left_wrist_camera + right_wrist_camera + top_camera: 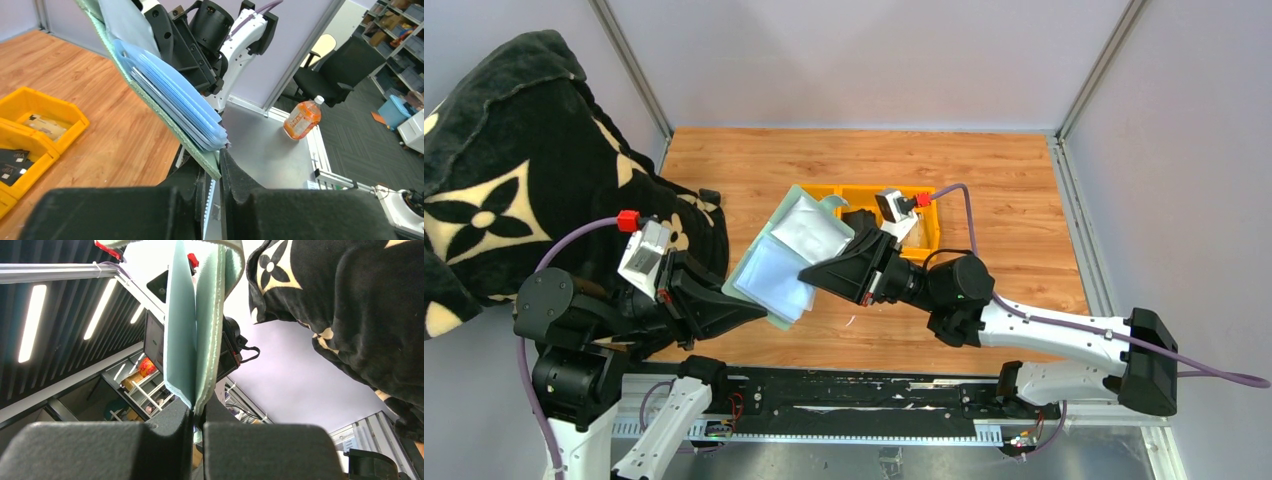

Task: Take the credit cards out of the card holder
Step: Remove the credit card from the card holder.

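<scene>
The right gripper [198,407] is clamped tight on the card holder [207,325], its two dark fingers pressed together on the bottom of the sage-green fold, whose two soft panels rise edge-on from the grip in the right wrist view. From above, this gripper reaches in from the right and holds the card holder off the desk [1014,200], opened out and tilted, in front of the arms. The left gripper [214,164] comes in from the other side at the holder's near lower corner: the green edge sits in the narrow gap between its fingers, which stand close on either side of it, but I cannot tell whether they press on the material or stand just off it. Just above that corner a stack of pale blue translucent sleeves [170,95] fans out from the holder's inner face. On the upper half of the holder lies a pale grey-silver flat panel [809,228]; whether it is one of the credit cards I cannot tell. Behind the holder a yellow tray [22,102] sits on the desk, and a tan flat piece [42,127] lies in one of its compartments, too small to identify. A black blanket [504,150] with a cream flower pattern is heaped at the left, next to the left arm.
</scene>
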{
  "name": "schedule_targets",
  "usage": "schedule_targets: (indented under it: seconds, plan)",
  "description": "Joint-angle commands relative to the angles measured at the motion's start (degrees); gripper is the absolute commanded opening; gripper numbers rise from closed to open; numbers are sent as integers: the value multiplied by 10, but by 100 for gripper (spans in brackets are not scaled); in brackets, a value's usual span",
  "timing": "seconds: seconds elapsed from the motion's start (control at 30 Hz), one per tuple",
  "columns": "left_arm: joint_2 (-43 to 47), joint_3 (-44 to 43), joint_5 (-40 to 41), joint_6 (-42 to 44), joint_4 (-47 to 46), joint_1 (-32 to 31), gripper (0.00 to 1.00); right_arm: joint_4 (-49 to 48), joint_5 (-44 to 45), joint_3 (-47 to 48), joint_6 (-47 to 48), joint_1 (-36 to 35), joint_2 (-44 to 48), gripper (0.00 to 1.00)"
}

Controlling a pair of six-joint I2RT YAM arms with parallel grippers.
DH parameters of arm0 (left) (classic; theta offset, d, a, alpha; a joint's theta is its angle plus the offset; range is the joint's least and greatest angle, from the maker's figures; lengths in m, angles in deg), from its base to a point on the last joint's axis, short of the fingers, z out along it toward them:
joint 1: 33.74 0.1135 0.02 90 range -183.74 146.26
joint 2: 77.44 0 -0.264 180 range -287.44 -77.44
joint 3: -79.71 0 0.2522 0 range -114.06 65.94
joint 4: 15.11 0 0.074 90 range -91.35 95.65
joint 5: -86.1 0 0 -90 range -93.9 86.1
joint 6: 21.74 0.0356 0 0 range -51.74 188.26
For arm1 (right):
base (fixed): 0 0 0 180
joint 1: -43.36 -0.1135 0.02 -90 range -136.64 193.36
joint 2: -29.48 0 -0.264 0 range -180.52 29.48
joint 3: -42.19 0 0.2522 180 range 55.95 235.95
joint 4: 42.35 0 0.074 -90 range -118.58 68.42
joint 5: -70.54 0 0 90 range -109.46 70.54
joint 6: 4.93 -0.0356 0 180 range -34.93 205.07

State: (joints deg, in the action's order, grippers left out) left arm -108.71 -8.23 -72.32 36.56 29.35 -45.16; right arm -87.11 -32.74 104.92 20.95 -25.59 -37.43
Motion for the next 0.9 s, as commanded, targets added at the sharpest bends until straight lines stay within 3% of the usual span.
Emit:
schedule_targets:
  seconds: [0.0, 0.03, 0.13, 0.23, 0.33, 0.4, 0.6, 0.73, 0.87]
  plan:
    - [8, -18, 32, -5, 1, -4, 5, 10, 22, 15, 30, -4, -6, 0]
    - [8, -20, 63, 5, 17, -4, 0, 6, 17, 16, 36, -6, -7, 0]
    - [9, -32, 158, 73, 72, -4, 0, -7, 8, 12, 45, -10, -6, 7]
    - [4, -44, 205, 128, 113, -4, 0, -13, 8, -3, 59, -10, 4, 32]
    - [-2, -59, 217, 227, 166, -4, 0, 8, 29, -25, 83, -4, 28, 65]
    - [-3, -78, 233, 339, 219, -4, 0, 50, 49, -44, 106, 9, 57, 75]
    - [1, -90, 326, 700, 352, -4, 0, 344, 189, -4, 285, 22, 163, 79]
    - [-1, -55, 367, 841, 403, -4, 0, 458, 233, 34, 366, 22, 177, 81]
    - [-16, -19, 399, 927, 442, -4, 0, 491, 217, 51, 381, 21, 160, 81]
